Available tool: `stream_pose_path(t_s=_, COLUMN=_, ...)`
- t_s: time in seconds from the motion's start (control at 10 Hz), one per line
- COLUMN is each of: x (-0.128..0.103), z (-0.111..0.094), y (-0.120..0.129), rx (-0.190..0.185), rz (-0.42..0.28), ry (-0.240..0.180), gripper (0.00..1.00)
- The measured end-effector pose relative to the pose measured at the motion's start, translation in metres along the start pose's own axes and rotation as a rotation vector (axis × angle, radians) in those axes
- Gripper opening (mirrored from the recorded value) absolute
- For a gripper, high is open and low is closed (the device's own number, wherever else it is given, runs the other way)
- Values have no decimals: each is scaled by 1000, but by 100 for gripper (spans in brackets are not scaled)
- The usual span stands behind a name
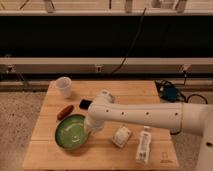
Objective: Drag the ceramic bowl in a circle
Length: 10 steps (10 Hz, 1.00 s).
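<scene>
- Camera view looks down on a wooden bench [102,150] with a white robot arm [145,116] reaching in from the right.
- The gripper [93,128] hangs at the right rim of the ceramic bowl [73,133], its fingers drawn together; the arm's rounded wrist covers them, so whether they pinch the rim or only press on it cannot be told.
- The ceramic bowl sits on the near left part of the bench: wide, shallow, round, green glazed, with pale glossy streaks inside. Its right edge is hidden under the wrist.
- A small white cup [64,86] stands upright at the far left of the bench, well apart from the bowl.
- A reddish-brown oblong thing [64,112] lies just beyond the bowl's far left rim; what it is cannot be made out.
- A small dark flat object [85,104] lies near the middle, partly hidden by the arm.
- A crumpled white packet [121,136] lies near the bowl's right, just in front of the arm.
- A white tube [144,145] lies lengthwise at the near right, its label unreadable.
- The arm's shell is smooth, with a row of small dark dots along its side; its base is cut off at the right edge.
- Speckled floor [20,112] shows to the left of the bench.
</scene>
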Motion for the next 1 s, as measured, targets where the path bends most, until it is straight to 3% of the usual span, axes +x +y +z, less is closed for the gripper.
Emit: stream_pose_path(t_s=1.0, x=-8, z=-4, y=15, rx=8, rz=47, ry=6, gripper=2)
